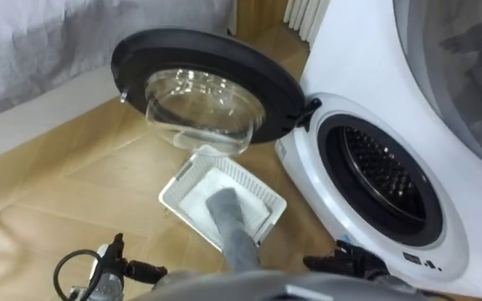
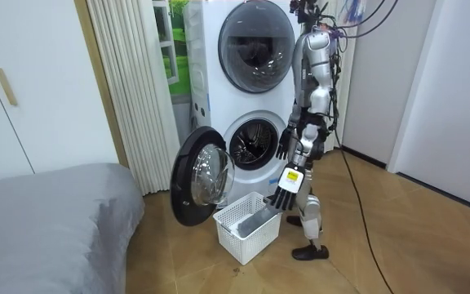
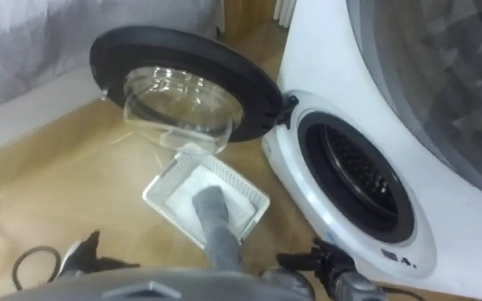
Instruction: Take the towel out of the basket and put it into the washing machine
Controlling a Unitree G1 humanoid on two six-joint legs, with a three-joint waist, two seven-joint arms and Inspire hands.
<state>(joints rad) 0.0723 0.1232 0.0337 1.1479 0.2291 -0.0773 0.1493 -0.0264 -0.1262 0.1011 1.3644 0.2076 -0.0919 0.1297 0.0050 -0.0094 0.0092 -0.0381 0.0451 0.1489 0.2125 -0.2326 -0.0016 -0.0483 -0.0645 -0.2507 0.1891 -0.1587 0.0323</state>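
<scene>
Zero grip: dangling left hand (image 2: 284,196) and right hand (image 2: 282,147), fingers slack and empty, near towel (image 1: 228,219) in basket (image 1: 178,186); risking snagging towel on open door (image 1: 132,50) while loading drum (image 1: 383,171).

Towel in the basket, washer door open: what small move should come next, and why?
Probably bend and lower the right hand, the one nearer the drum, onto the grey towel and close on it. The towel lies untouched in the white basket, one end over the near rim; the left hand is apart from it too. The washing machine door already stands open.
</scene>
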